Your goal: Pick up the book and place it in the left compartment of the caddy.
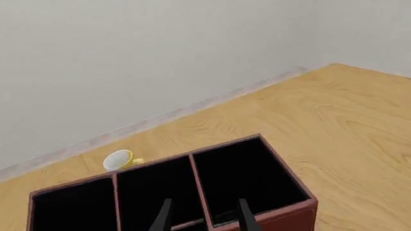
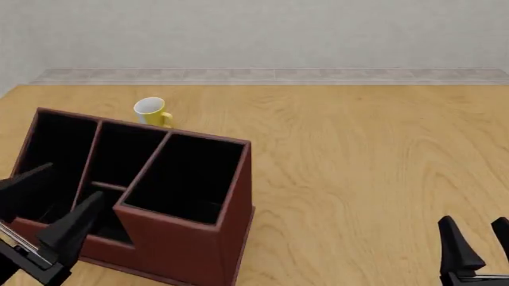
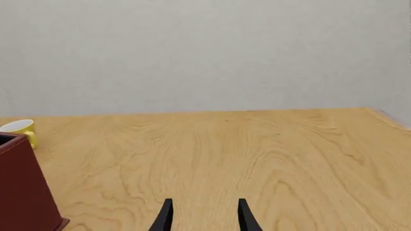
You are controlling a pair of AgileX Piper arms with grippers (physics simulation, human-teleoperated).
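- Your caddy stands on a light wood-grain table, a dark reddish-brown box with a black lining; take it as your landmark.
- Its tall end section lies toward the table's middle. The long, narrow left compartment runs along the opposite, lower end.
- You cannot make out the book in any view. The caddy's sections are too dark for you to tell whether it stands inside one.
- A yellow mug with a white inside stands just behind the caddy's far wall, apart from it.
- Your left gripper hovers over the caddy's near, low end. Its fingers are spread apart with nothing between them. In the left wrist view they straddle the divider of the tall section.
- Your right gripper sits well to the right of the caddy over bare wood, its fingers parted and holding nothing.
- Beyond the caddy, the table ends at a pale grey strip under a plain off-white wall.
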